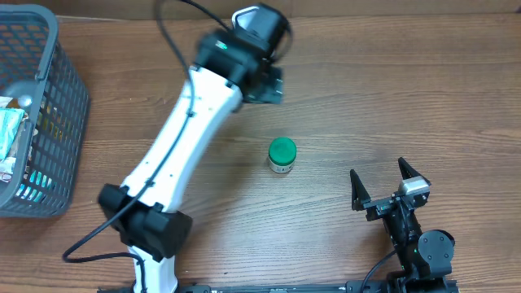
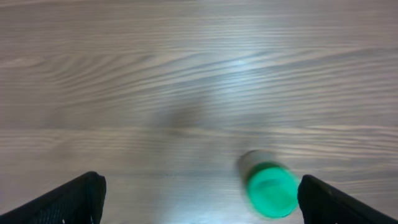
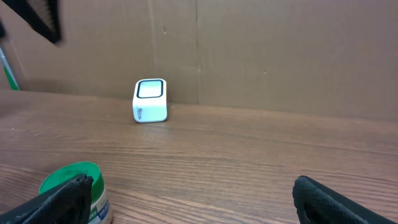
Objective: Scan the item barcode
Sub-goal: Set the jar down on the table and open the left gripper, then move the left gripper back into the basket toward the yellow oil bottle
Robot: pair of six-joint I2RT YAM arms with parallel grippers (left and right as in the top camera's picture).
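Note:
The item, a small jar with a green lid (image 1: 282,155), stands upright on the wooden table near the middle. My left gripper (image 1: 264,85) hangs open above the table just beyond it. In the left wrist view the blurred jar (image 2: 270,188) lies below, close to the right finger (image 2: 339,202), with nothing between the fingers. My right gripper (image 1: 378,168) rests open near the front right, empty. Its wrist view shows the jar (image 3: 73,186) partly behind the left finger (image 3: 59,204), and a white box scanner (image 3: 150,101) far back by the cardboard wall.
A grey mesh basket (image 1: 50,98) holding packaged goods stands at the table's left edge. The left arm's white link (image 1: 183,138) stretches diagonally across the left half of the table. A brown cardboard wall (image 3: 280,50) closes off the far side.

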